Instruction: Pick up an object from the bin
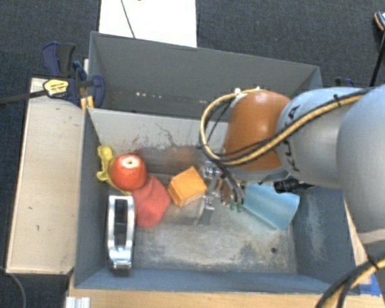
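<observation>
At the far left of the bin (199,83), a small yellow toy (103,156) lies against the left wall. A red apple (128,171) touches it on its right. Below these, near the front left corner, a silver and black ring-shaped thing (120,234) stands on its edge along the wall. Just right of it and below the apple is a soft red lump (152,206), which touches the apple.

Next comes an orange block (187,186), tilted, near the middle of the bin floor and just beside the red lump's upper right. The claw (210,200) hangs low over the floor, right beside the block's right edge. Whether it touches the block cannot be told, nor whether it is spread or pressed together, and nothing is seen pinched in it.

Right of the claw, a pale blue cup (273,206) lies on its side, partly under the wrist. Above sits the wrist's orange cover (253,125), looped with yellow and black cables (209,118), and the grey arm (364,132) comes in from the right.
</observation>
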`<state>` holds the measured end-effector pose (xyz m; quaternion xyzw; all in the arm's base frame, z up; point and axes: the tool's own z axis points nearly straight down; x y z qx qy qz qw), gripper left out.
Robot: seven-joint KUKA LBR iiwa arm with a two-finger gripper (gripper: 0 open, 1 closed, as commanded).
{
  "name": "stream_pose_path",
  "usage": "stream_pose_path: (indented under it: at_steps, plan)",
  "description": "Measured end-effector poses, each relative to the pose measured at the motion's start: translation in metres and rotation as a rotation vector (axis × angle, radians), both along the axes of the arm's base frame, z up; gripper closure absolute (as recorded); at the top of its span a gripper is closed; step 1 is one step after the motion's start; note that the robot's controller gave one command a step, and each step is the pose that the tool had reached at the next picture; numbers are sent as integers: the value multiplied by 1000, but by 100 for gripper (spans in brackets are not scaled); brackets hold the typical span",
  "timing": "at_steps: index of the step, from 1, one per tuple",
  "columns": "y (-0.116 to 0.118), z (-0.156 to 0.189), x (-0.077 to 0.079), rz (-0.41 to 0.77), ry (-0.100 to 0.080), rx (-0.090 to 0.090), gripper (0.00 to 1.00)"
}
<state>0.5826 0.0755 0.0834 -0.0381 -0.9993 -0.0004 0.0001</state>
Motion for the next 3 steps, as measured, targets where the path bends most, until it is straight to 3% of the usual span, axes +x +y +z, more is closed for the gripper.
stream_pose_path:
  at_steps: [1, 2, 3]
  plan:
    - [25, -9, 1, 107, -11, 0, 100]
    - [25, -9, 1, 106, -11, 0, 100]
    - [-1, 160, -8, 132, -7, -1, 100]
